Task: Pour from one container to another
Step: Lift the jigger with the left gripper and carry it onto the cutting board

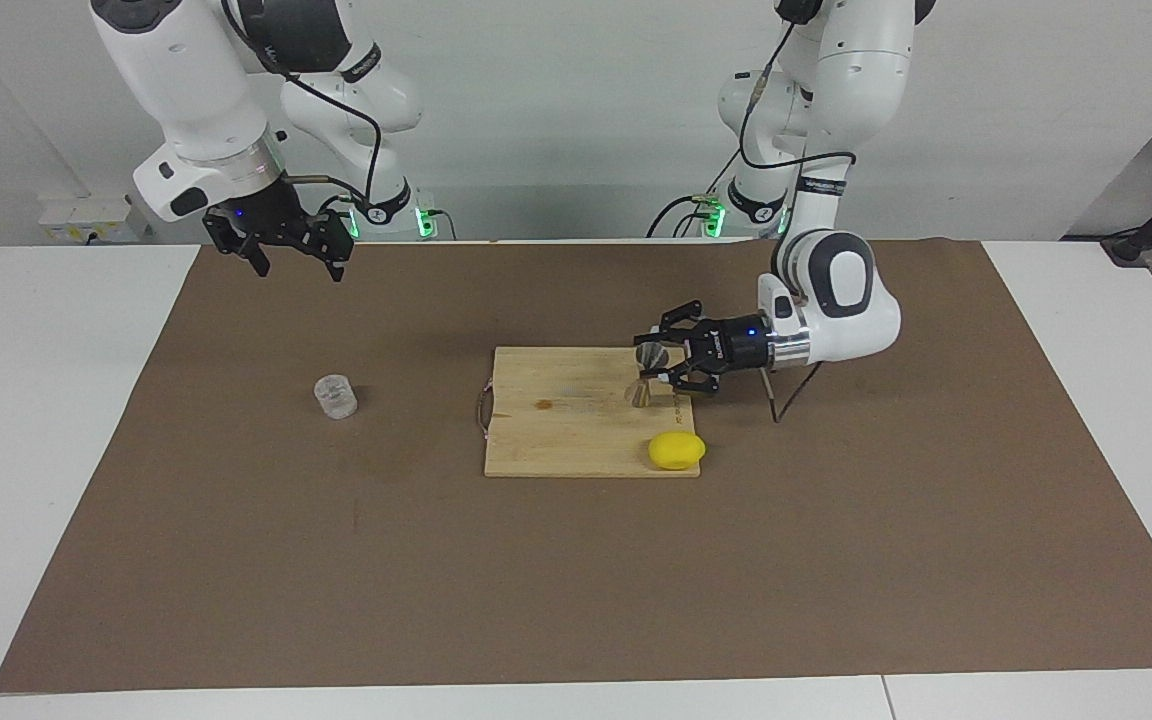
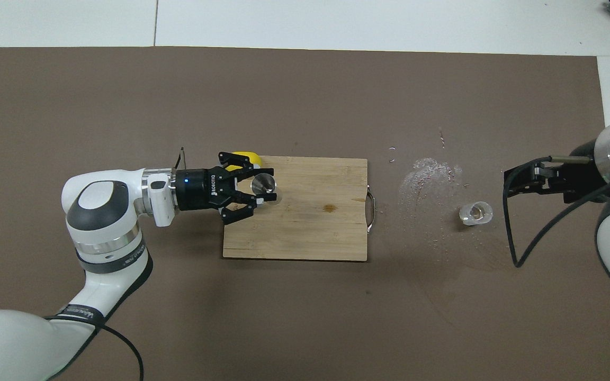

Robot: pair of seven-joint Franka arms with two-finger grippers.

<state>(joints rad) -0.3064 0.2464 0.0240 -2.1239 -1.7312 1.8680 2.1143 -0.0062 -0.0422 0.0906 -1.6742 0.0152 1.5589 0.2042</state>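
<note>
Sideways, left claw (image 1: 664,362) around jigger (image 1: 648,375).

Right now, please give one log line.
left pincer: holding jigger above board | right pincer: raised, waits | tumbler: on mat, untouched

White table (image 1: 56,420), broad brown rectangular mat (image 1: 576,580) laid over it. Plain white wall (image 1: 556,110) at the rear; white socket strip (image 1: 86,218) at wall base.

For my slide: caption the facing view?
Left gripper holding the jigger above the board; tumbler apart.
</note>
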